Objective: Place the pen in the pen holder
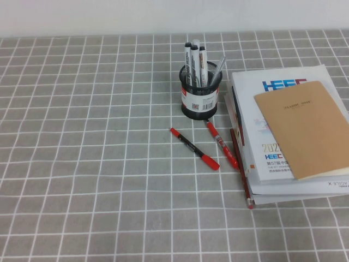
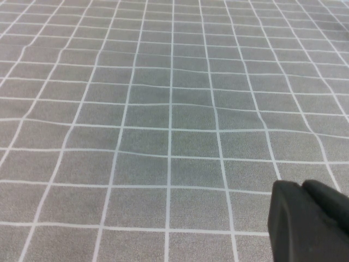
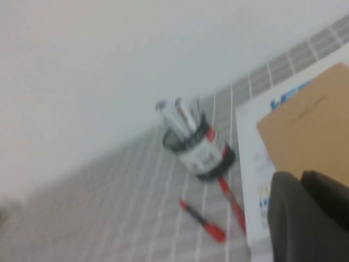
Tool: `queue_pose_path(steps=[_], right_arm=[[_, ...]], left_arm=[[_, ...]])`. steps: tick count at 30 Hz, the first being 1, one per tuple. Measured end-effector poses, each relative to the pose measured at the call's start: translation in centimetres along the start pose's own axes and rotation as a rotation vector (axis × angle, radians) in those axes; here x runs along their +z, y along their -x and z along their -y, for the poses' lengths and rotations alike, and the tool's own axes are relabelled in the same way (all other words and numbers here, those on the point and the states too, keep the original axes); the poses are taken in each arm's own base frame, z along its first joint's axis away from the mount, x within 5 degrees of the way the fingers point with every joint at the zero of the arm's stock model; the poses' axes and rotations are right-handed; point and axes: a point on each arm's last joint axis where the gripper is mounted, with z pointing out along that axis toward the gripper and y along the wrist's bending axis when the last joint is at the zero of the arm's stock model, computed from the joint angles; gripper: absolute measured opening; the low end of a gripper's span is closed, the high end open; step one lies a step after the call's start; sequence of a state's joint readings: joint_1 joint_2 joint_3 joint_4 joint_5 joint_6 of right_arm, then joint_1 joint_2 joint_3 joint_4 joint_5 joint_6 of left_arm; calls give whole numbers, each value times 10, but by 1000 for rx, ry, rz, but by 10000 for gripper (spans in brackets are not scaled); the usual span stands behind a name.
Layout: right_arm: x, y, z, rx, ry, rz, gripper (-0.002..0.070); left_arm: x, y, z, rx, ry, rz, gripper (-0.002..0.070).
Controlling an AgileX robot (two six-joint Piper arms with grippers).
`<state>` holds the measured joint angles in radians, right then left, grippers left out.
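Observation:
The pen (image 1: 194,148), black barrel with red cap and red tail, lies flat on the checked cloth just in front of the pen holder (image 1: 200,93). The holder is a black mesh cup with a white label, holding several markers. Both also show in the right wrist view: the pen (image 3: 203,220) and the holder (image 3: 199,147). My right gripper (image 3: 301,176) is raised well back from them, fingers together and empty. My left gripper (image 2: 302,188) hovers over bare cloth, fingers together and empty. Neither gripper shows in the high view.
A red pen with a clear middle (image 1: 222,144) and a long dark-red stick (image 1: 241,169) lie right of the pen. A stack of books (image 1: 272,164) topped by a brown notebook (image 1: 308,128) stands at the right.

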<state>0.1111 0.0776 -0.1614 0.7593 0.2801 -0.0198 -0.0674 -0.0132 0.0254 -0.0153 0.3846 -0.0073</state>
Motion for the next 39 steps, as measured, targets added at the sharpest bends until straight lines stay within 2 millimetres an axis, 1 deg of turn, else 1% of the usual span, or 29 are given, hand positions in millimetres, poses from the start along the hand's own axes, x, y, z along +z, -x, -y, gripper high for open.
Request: queue_pose_path(steps=[2,5,9,13,16,20,23,28,29,30,31,35,36,37,39], right_arm=[[7,11,-14,-78,-25,-104,-12],[22,30,-31,-193,-85,-286,-13],[53,55,-46,-308,-165,-522,-13],[90,69,-53,-355,-196,-741,-13],[119,74,-52,-361,-216,-892,-13],[149,77,-53,-400,-229,-1025,-13],[171,72,-58,-468,-251,-1094,-13],[207,56,-76,-620,-294,-1170,-13],[214,52,-78,-634,-294,-1191,-12],[220,51,-81,-646,-292,-1199,-12],[235,45,-87,-666,-288,-1232,-13],[281,28,-97,-731,-249,-1273,-13],[289,26,-101,-747,-232,-1268,-13],[301,17,-103,-769,-213,-1282,-13],[319,8,-109,-799,-181,-1280,-13]], left_arm=[[0,0,0,0,0,0,-6],[0,0,0,0,0,0,-6],[0,0,0,0,0,0,-6],[0,0,0,0,0,0,-6],[0,0,0,0,0,0,-6],[0,0,0,0,0,0,-6],[0,0,0,0,0,0,-6],[0,0,0,0,0,0,-6],[0,0,0,0,0,0,-6],[0,0,0,0,0,0,-6],[0,0,0,0,0,0,-6],[0,0,0,0,0,0,-6],[0,0,0,0,0,0,-6],[0,0,0,0,0,0,-6],[0,0,0,0,0,0,-6]])
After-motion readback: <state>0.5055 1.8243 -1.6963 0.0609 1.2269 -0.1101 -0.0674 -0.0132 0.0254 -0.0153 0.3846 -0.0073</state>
